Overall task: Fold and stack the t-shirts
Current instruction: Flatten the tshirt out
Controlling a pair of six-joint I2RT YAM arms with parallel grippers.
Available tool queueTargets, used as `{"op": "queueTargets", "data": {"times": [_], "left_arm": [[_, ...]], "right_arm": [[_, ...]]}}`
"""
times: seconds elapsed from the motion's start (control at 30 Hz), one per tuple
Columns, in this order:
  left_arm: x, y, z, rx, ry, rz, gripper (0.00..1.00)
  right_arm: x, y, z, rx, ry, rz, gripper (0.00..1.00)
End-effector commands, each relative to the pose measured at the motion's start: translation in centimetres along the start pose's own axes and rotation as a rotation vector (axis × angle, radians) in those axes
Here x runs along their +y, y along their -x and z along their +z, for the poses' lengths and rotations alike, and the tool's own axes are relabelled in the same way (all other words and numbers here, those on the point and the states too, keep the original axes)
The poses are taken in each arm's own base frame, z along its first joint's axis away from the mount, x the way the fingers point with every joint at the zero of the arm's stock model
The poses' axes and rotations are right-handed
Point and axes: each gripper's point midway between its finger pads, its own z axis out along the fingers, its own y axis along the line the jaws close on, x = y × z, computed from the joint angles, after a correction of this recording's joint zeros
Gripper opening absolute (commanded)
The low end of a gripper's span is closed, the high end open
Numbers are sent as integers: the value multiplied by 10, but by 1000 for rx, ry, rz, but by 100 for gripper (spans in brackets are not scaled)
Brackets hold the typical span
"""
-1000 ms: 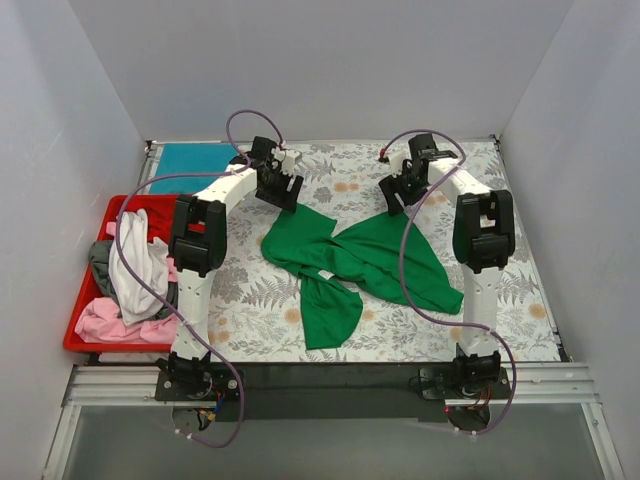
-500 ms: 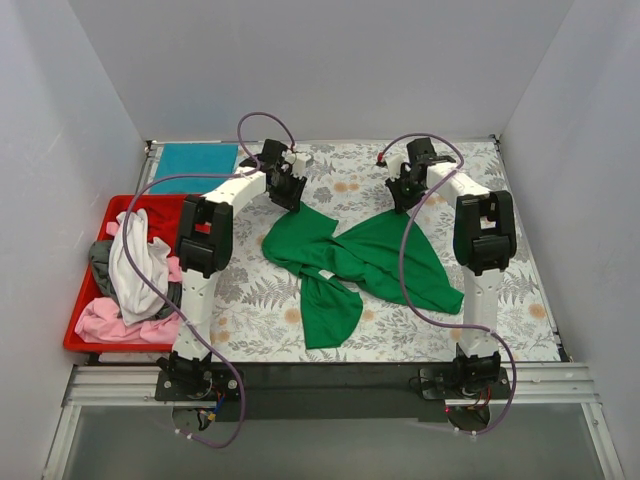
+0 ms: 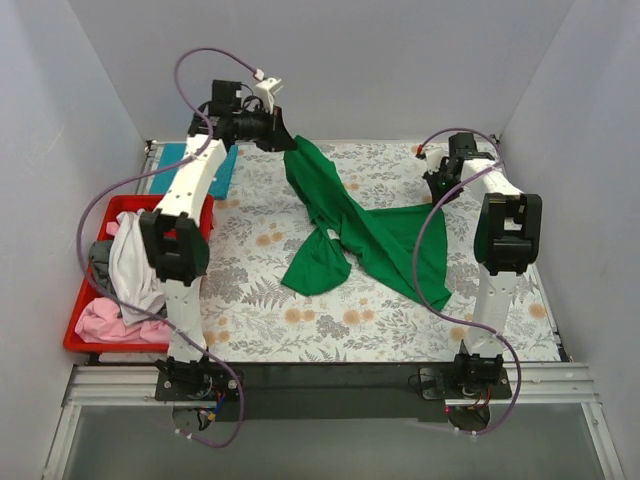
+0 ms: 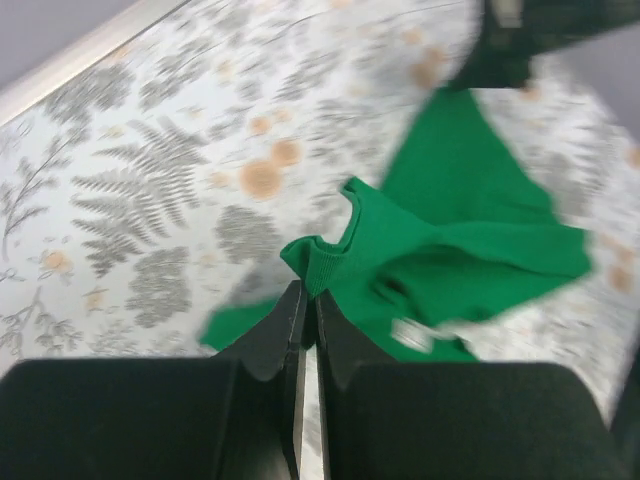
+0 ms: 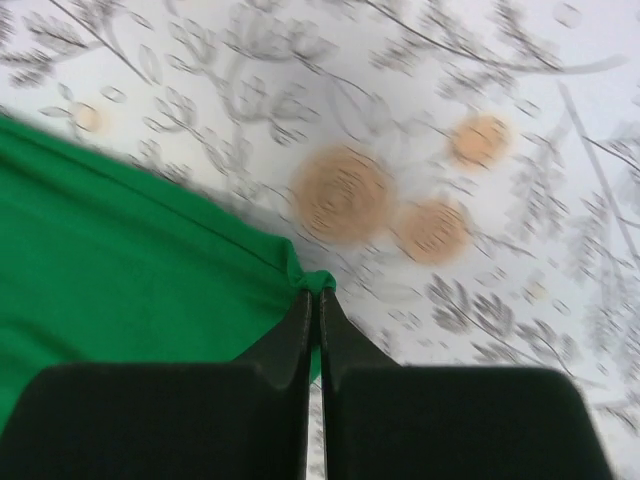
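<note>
Since half a second ago my left jaws have swung up and back toward the far-left corner, hoisting the bright green soft knit t-shirt (image 3: 372, 232) by an edge. The right jaws have slid out to the right with a hem corner. Both pairs are pinched tight on the cloth. The shirt now runs as a wrinkled diagonal band over the grey floral-print surface (image 3: 250, 310), with one flap lying flat and pointed.
</note>
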Motion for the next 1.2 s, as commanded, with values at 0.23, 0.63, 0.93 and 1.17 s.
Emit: {"op": "queueTargets", "data": {"times": [0.23,0.63,0.93,1.17], "left_arm": [[-356,-59,-200,60,-797,257,0],[-328,-208,-200,335,-552,441,42],[-114,-131,-100,200,-28,-2,44],[0,-168,-28,326,201,-66,44]], "right_arm": [[-40,14,-66,-77,-126,-24,1],[-34,11,-70,-70,-99,-22,1],[-19,3,-70,-62,-42,-47,1],[-11,-2,-75,-58,-21,-54,1]]}}
